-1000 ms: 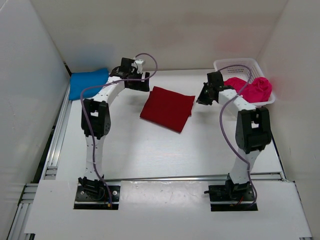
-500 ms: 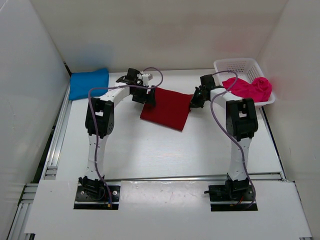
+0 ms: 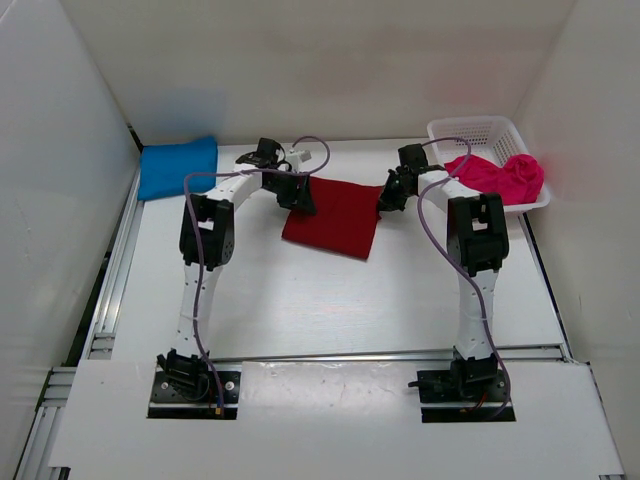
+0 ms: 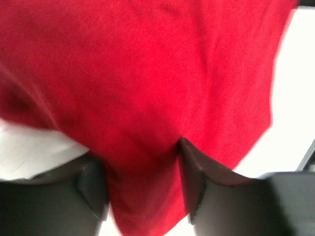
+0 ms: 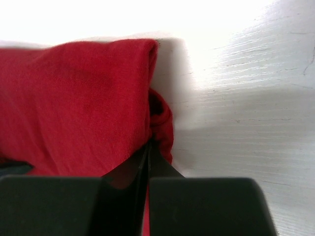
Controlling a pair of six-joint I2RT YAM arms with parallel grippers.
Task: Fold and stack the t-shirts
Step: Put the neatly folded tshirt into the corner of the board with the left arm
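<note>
Looking down from above, we see the dark red t-shirt lying folded into a rough rectangle on the white table, spread between the two pairs of jaws. The left jaws sit about midway along its left edge and the right jaws at its far right corner, and both are lowered to the cloth. In the left wrist view the left jaws stand partway open, with the red cloth filling the gap between them and a strip of bare table showing just outside the left one. We cannot tell whether they press on the fabric. In the right wrist view the right jaws are closed tight together. A small bunched fold of the red shirt's edge sits right at their tips and a sliver of red shows in the seam between them, so we read them as pinching that edge. Bare table lies just to the right of them. The blue t-shirt lies folded well to the left of the left jaws, against the far left corner of the table and touching neither arm. The pink t-shirt lies crumpled to the right of the right jaws, inside the white mesh basket, with part of it bulging over the basket's near right rim.
</note>
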